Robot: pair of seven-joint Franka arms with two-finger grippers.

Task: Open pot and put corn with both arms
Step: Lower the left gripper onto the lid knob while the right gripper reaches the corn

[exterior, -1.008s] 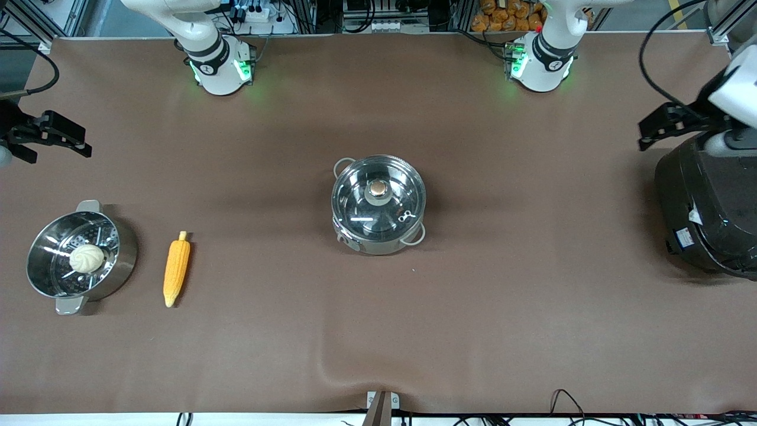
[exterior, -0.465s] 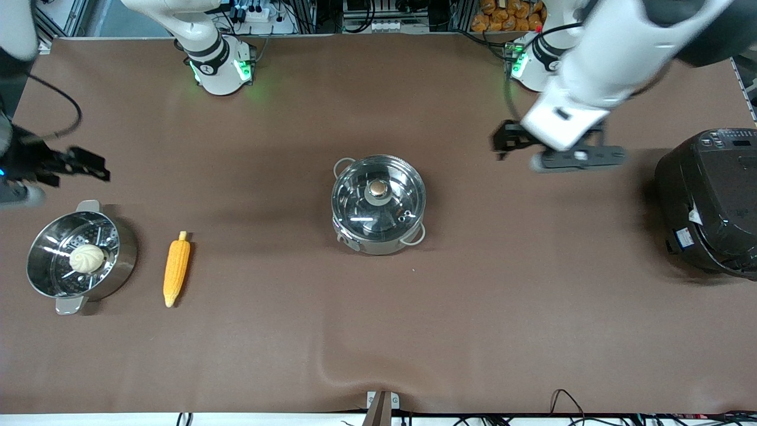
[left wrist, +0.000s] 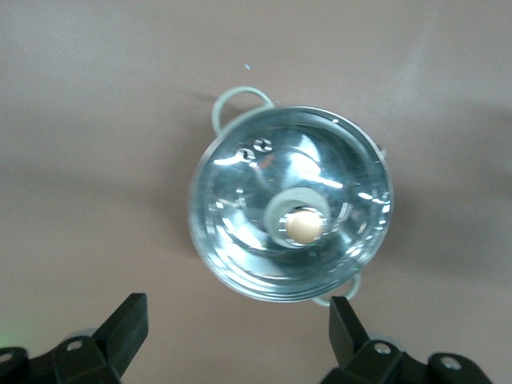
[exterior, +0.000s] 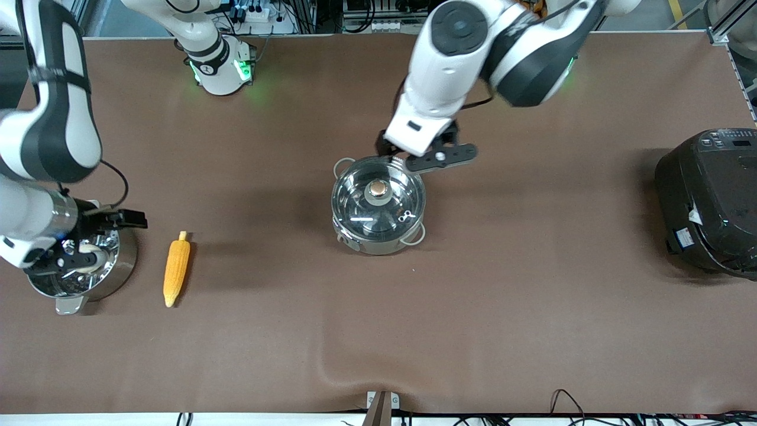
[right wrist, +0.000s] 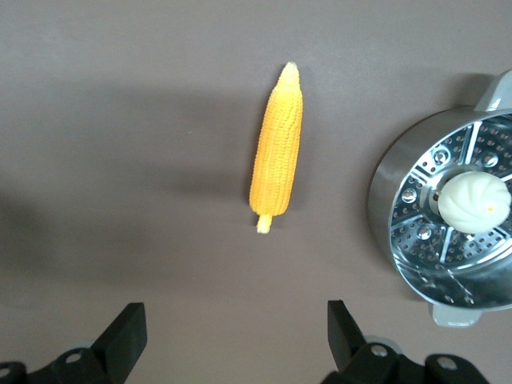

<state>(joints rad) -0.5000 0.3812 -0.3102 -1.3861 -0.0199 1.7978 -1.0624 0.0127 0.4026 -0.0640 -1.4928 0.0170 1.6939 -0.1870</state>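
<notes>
With fingers spread wide, the left claw [left wrist: 236,336] hangs over the lidded pot [exterior: 378,204], while the right claw [right wrist: 232,340], equally spread, hovers near the corn [exterior: 177,270] and over the steamer pot [exterior: 115,263].

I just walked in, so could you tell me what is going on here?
Nothing is grasped yet. The left end effector, open, hangs over the edge of the pot, whose glass lid is on. The right end effector, also open, is over the steamer pot, beside the corn lying on the table.
</notes>
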